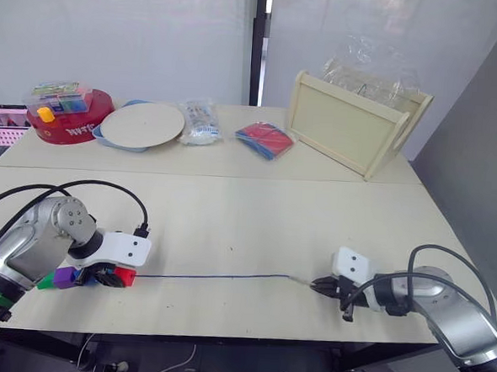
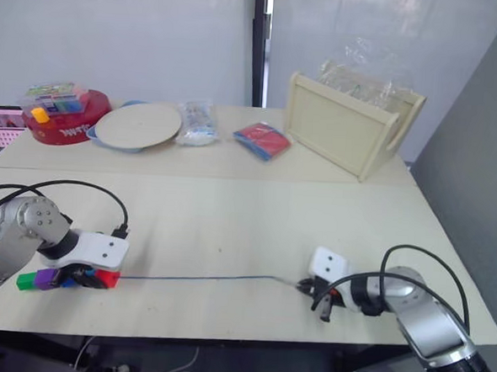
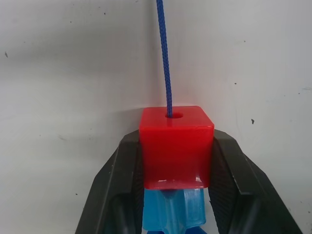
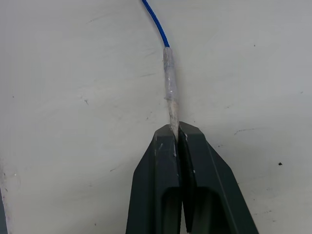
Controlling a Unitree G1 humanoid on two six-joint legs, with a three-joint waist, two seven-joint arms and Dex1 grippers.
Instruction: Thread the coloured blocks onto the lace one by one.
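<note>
Right pincer (image 4: 176,127) pinches the lace (image 1: 218,277) by its pale tip, and the lace runs straight across the desk (image 1: 230,219) to the red block (image 3: 175,146) squeezed in the left pincer (image 3: 176,161).

My head cameras look down across the table (image 1: 254,228); my wrist cameras sit close, both viewing the lace (image 3: 163,53).

Silver metal arms, white wrist housings, looping black cables, black two-fingered left hand (image 1: 108,276), green band
</note>
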